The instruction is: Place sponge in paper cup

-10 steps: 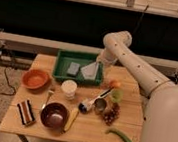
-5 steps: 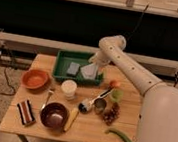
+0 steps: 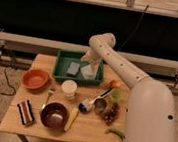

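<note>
The sponge (image 3: 73, 68), a small grey-blue block, lies in the left half of the green tray (image 3: 64, 56) at the back of the table. A paler grey folded cloth (image 3: 88, 72) lies next to it on the right. My gripper (image 3: 90, 61) hangs down from the bent arm over the right half of the tray, just above the cloth and a little to the right of the sponge. The paper cup (image 3: 69, 89), short and white-cream, stands upright on the table just in front of the tray.
An orange bowl (image 3: 35, 79) sits at the left. A dark brown bowl (image 3: 54, 114) and a striped block (image 3: 25, 112) are at the front. A metal cup (image 3: 99, 105), a scoop (image 3: 92, 100), grapes (image 3: 111, 114) and fruit (image 3: 114, 83) crowd the right side.
The arm has swung left from the tray's right edge, and the gripper has come down over the tray's right half, closer to the cloth and sponge.
</note>
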